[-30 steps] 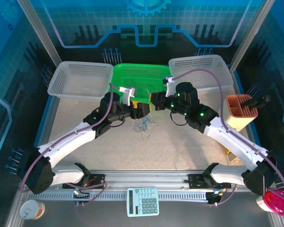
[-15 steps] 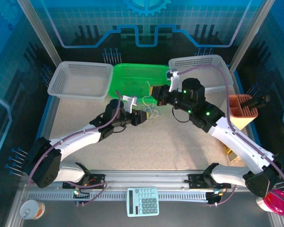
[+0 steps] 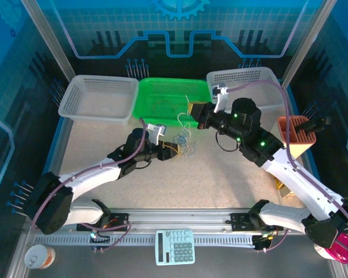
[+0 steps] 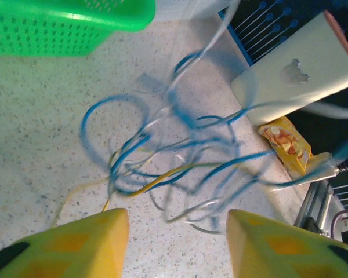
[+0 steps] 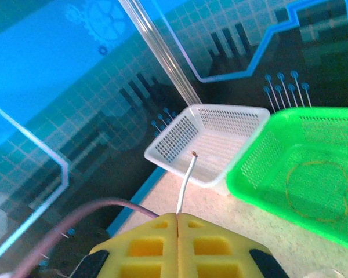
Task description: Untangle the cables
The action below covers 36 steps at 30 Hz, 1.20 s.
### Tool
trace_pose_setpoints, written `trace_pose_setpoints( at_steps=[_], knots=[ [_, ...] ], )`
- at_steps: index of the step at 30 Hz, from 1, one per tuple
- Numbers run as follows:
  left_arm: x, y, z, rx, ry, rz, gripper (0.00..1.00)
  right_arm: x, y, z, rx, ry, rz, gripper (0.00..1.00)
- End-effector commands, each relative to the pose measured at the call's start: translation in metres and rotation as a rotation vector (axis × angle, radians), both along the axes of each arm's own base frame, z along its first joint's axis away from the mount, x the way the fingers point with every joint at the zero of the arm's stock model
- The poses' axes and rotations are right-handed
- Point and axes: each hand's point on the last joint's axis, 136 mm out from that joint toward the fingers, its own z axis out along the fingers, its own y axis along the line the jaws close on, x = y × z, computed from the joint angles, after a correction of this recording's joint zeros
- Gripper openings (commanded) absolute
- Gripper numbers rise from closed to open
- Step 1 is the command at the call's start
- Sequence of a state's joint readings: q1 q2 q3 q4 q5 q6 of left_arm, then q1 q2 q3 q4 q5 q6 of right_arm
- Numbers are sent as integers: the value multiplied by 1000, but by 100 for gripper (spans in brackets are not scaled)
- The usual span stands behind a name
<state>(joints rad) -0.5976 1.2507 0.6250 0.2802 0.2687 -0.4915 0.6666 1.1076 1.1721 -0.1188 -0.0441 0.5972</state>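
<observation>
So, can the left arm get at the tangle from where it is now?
Probably yes. The left gripper is open, and the cables sit just ahead of it with nothing between. The blue, yellow and white loops are intertwined, though, so picking one alone looks doubtful.

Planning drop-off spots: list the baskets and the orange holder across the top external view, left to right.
Left white basket → green basket → right white basket → orange holder.
</observation>
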Motion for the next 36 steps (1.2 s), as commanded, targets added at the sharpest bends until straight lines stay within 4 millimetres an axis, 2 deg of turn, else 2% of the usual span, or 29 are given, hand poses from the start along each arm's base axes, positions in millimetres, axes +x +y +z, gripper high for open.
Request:
trace_pose_setpoints(
  at_steps=[1,6,9,11,17,21,26,31,36],
  knots=[
    [-4,10,15,15,-60,15,62,5,-5,-10,-22,-6,-32,0],
    [1,25,8,119,-38,85,79,9,0,-28,-57,24,-24,0],
    [1,28,9,135,-41,90,82,9,4,-36,-81,29,-6,0],
    [1,28,17,120,-61,89,84,8,6,-41,-98,26,12,0],
    [-2,27,49,91,-119,74,87,2,11,-48,-126,-26,75,0],
    [-6,27,73,59,-166,61,88,6,6,-56,-125,-7,63,0],
    [-12,18,102,-1,-246,2,88,4,11,-57,-99,14,91,0],
    [-10,2,112,-39,-255,-70,84,3,18,-54,-74,25,110,0],
    [1,-12,116,-56,-264,-86,82,0,25,-52,-65,29,131,0]
  ],
)
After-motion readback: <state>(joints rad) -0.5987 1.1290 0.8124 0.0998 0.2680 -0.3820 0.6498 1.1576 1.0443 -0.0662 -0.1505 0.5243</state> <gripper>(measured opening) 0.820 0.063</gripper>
